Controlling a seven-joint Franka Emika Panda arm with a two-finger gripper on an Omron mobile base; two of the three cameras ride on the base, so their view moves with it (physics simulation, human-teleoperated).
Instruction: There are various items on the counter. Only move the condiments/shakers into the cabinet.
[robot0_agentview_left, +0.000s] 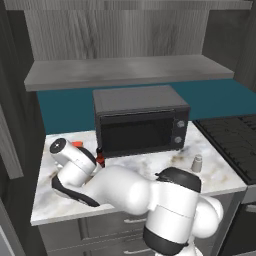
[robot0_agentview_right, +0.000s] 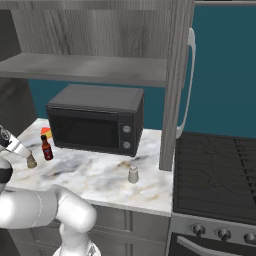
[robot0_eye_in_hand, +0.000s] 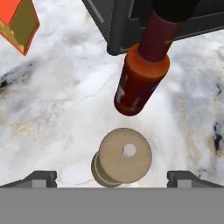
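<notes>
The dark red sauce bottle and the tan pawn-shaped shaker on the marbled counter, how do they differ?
The dark red sauce bottle with its black cap is taller than the tan pawn-shaped shaker. The bottle stands closer to the black microwave; the shaker stands nearer the counter's front. In the hand view the shaker sits between the open gripper's fingertips, the bottle beyond them. Both stand upright on the white-and-brown marbled counter.

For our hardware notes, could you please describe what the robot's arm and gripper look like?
The arm has glossy white, rounded segments with dark grey-black joint bands and caps. The gripper ends in two small dark grey, blocky fingertips. No cables can be made out.
</notes>
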